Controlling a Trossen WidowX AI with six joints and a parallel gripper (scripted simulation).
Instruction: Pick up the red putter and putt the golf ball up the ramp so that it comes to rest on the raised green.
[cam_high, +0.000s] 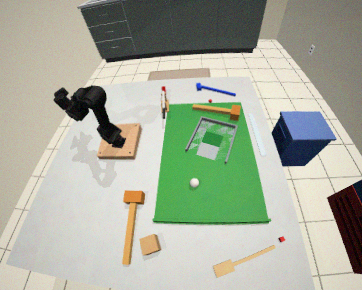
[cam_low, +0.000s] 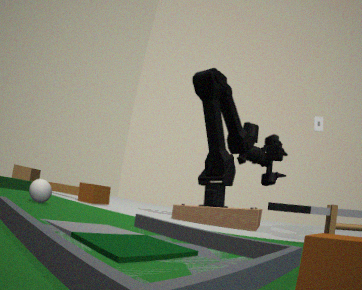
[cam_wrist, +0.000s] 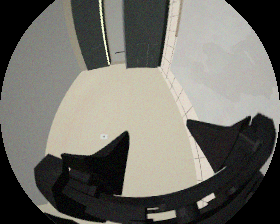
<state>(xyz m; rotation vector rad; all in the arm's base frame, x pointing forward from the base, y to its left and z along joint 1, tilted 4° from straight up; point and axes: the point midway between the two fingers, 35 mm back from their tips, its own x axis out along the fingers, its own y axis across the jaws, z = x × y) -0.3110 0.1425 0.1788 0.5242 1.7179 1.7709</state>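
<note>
The red putter (cam_high: 163, 90) rests on a small wooden stand at the far left edge of the green mat (cam_high: 235, 200). Its dark and grey shaft (cam_low: 300, 208) also shows in the exterior view. The white golf ball (cam_high: 194, 183) (cam_low: 40, 190) lies on the mat in front of the grey-railed ramp and raised green (cam_high: 214, 139) (cam_low: 130, 246). My gripper (cam_high: 60, 97) (cam_low: 273, 176) (cam_wrist: 158, 128) is open and empty. It hangs in the air at the table's left, well away from the putter. The wrist view shows only the fingers, wall, cabinets, floor and tabletop.
The arm's wooden base plate (cam_high: 131, 135) (cam_low: 217, 216) is left of the mat. A blue mallet (cam_high: 215, 90), wooden mallets (cam_high: 217, 110) (cam_high: 131, 225), a paddle (cam_high: 242, 261) and a wooden cube (cam_high: 150, 245) lie about. A blue box (cam_high: 302, 136) stands right of the table.
</note>
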